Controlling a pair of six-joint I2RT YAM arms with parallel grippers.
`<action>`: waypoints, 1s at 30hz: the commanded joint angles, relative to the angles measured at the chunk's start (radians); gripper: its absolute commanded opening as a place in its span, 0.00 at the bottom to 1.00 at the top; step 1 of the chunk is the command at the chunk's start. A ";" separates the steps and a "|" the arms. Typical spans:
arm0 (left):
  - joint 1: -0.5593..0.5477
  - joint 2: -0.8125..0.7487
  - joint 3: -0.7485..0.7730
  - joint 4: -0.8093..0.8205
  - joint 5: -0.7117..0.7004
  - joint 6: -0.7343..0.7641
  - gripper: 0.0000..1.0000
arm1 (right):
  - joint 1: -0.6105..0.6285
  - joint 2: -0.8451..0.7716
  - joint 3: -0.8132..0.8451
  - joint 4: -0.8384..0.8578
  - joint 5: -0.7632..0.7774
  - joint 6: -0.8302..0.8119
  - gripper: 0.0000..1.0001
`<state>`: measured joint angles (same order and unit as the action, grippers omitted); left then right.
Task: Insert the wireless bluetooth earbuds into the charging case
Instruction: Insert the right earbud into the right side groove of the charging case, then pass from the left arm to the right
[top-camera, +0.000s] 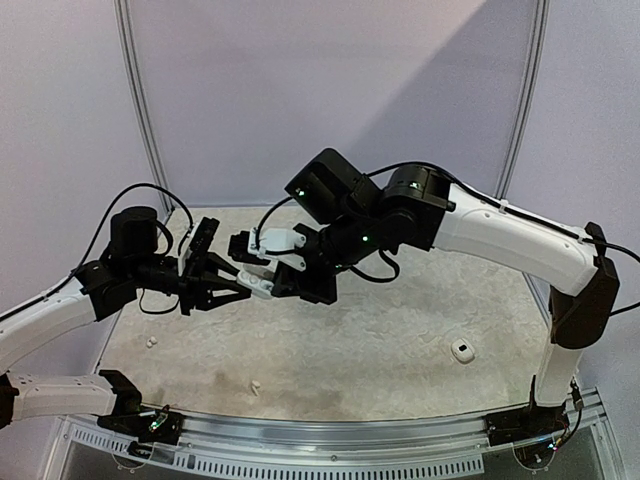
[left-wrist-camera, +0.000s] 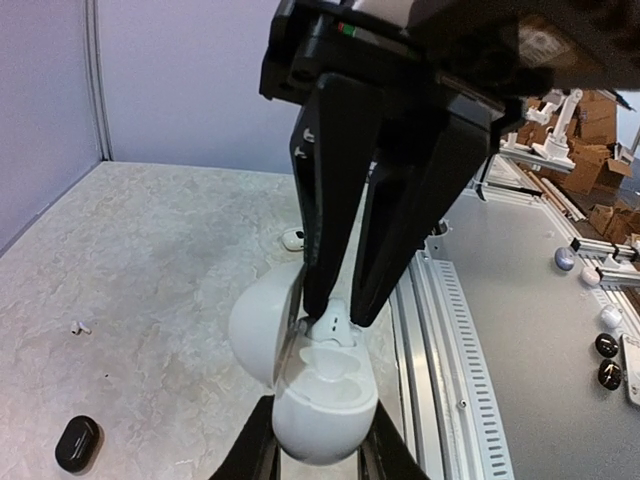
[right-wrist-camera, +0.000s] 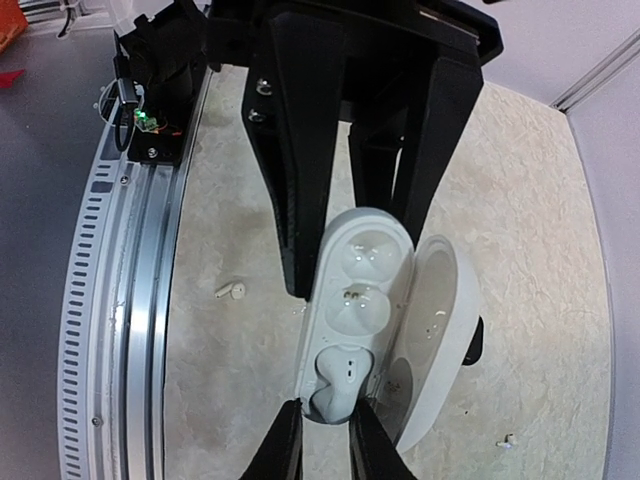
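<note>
My left gripper (left-wrist-camera: 320, 425) is shut on the body of a white charging case (left-wrist-camera: 325, 400), held up over the table with its lid (left-wrist-camera: 258, 325) swung open. My right gripper (right-wrist-camera: 327, 410) is opening around a white earbud (right-wrist-camera: 345, 375) that sits in the case's end slot (right-wrist-camera: 350, 385). The other two hollows of the case (right-wrist-camera: 362, 300) are empty. In the left wrist view the right fingers (left-wrist-camera: 330, 250) come down onto the bud (left-wrist-camera: 335, 330). In the top view both grippers, left (top-camera: 238, 287) and right (top-camera: 268, 272), meet at the case (top-camera: 261, 288).
Loose white buds lie on the table (top-camera: 152, 341), (top-camera: 255, 386), (right-wrist-camera: 232, 291), (right-wrist-camera: 508, 440). A black case (left-wrist-camera: 77, 442) lies near the left wrist. Another white case (top-camera: 463, 350) lies at the right. A metal rail (top-camera: 330, 440) runs along the near edge.
</note>
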<state>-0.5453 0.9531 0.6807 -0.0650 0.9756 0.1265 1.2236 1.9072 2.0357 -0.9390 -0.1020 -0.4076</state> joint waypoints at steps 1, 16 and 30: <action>-0.022 -0.007 0.025 0.011 0.009 -0.002 0.00 | 0.006 0.018 0.034 -0.002 0.031 0.010 0.18; 0.019 -0.029 -0.062 0.326 -0.102 -0.354 0.00 | -0.032 -0.234 -0.072 0.244 0.024 0.209 0.40; 0.031 -0.002 0.051 0.711 -0.213 -0.747 0.00 | -0.142 -0.347 -0.619 1.190 -0.123 0.623 0.88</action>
<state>-0.5224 0.9489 0.6830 0.5373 0.8093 -0.5011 1.0767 1.5112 1.4483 -0.0307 -0.1764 0.1360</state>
